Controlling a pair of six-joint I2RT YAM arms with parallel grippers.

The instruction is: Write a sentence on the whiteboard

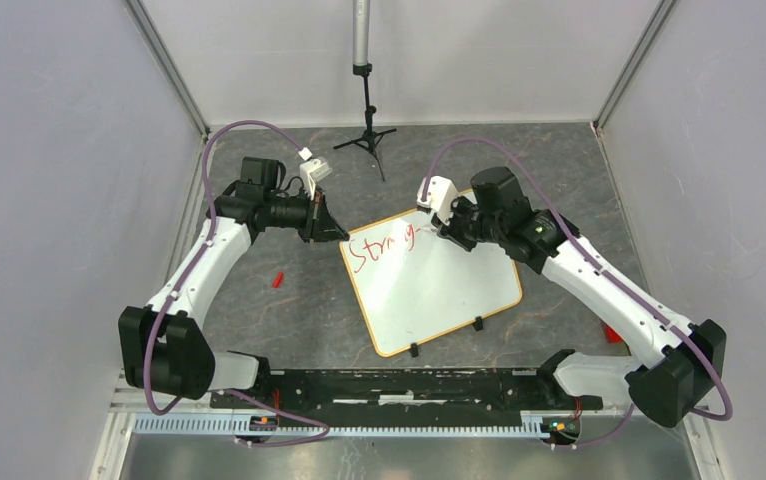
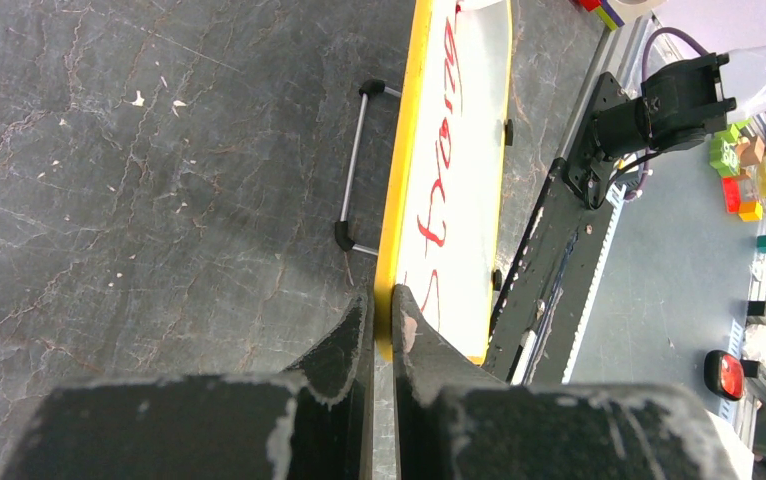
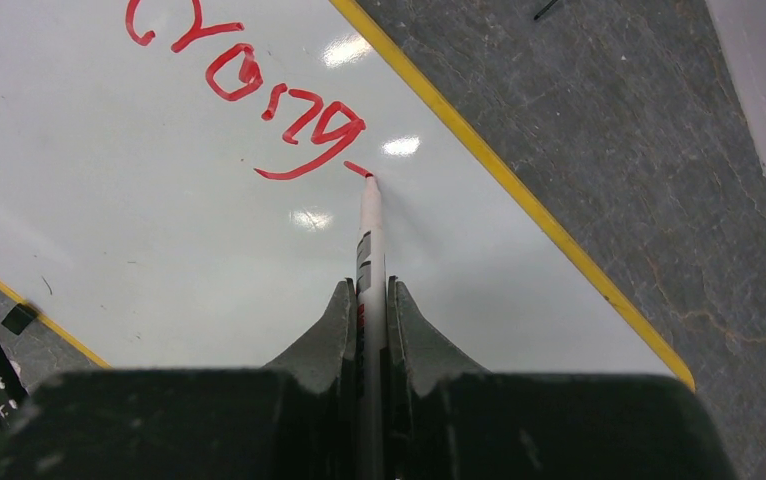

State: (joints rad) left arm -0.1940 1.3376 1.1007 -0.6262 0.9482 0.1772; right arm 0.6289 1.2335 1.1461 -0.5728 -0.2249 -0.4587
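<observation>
Sideways, left hand (image 2: pixel 383 300) pinches whiteboard (image 2: pixel 471 150) corner; right hand (image 3: pixel 367 292) clamps marker (image 3: pixel 370 220) tip-down.

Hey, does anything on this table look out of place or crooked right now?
The white board with the thin orange frame lies skewed on the grey table, its corner pinched by the left gripper. A small red piece, maybe a marker cap, lies loose left of it.

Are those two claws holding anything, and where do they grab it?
The right gripper pinches a marker around its barrel, tip on the whiteboard. The left gripper clamps its frame near a corner.
</observation>
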